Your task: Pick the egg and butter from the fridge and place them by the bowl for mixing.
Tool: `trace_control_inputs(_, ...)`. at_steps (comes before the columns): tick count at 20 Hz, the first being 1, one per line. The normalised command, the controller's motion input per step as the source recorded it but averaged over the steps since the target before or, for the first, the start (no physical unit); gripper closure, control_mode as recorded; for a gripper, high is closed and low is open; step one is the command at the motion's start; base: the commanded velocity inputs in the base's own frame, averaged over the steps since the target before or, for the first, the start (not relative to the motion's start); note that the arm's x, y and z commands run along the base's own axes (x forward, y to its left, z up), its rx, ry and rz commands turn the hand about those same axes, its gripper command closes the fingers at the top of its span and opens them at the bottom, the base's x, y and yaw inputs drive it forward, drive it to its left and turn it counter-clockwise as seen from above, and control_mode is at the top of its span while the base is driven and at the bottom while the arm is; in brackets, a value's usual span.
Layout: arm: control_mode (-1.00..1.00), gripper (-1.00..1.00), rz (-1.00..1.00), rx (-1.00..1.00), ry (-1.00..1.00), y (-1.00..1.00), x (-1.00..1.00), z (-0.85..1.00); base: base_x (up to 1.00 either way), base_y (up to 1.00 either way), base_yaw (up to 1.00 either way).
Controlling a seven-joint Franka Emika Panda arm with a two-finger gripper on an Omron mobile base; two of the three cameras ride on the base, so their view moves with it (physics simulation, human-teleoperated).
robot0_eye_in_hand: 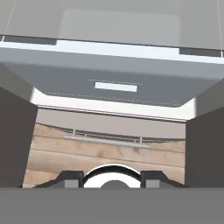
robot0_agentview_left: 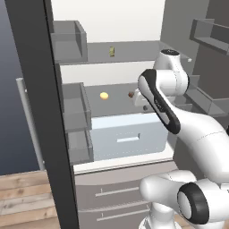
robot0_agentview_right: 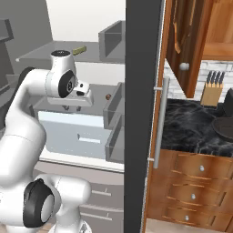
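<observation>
Inside, fridge [robot0_agentview_left: 112, 27] open, dark door [robot0_agentview_left: 40, 112] swung wide; egg [robot0_agentview_left: 104, 95] on middle shelf, small brown ball [robot0_agentview_left: 130, 94] near it; butter [robot0_agentview_left: 112, 52] flat on shelf above. Gripper [robot0_agentview_right: 73, 108] over pale blue drawer [robot0_agentview_left: 127, 136], well apart from egg; finger spread cannot be told. Bowl [robot0_agentview_right: 225, 128] on black counter

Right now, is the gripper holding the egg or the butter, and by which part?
Neither: the egg lies on the middle shelf, the butter lies on the shelf above. The gripper holds nothing.

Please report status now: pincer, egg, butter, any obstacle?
Pincer open, holding nothing. Egg on middle fridge shelf, butter on shelf above. Small brown ball beside egg.
</observation>
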Motion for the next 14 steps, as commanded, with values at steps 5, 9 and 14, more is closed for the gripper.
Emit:
trace_control_inputs(5, -1.0, -1.0, 0.0, 0.0, 0.01, 0.11, 0.05, 0.01, 0.0, 0.0, 0.0)
trace_control_inputs(9, -1.0, -1.0, -0.07, 0.14, -0.14, 0.84, 0.0, 0.45, 0.0, 0.0, 0.0)
trace_control_inputs(14, -1.0, -1.0, -0.01, 0.02, -0.31, 0.45, 0.0, 0.85, 0.0, 0.0, 0.0)
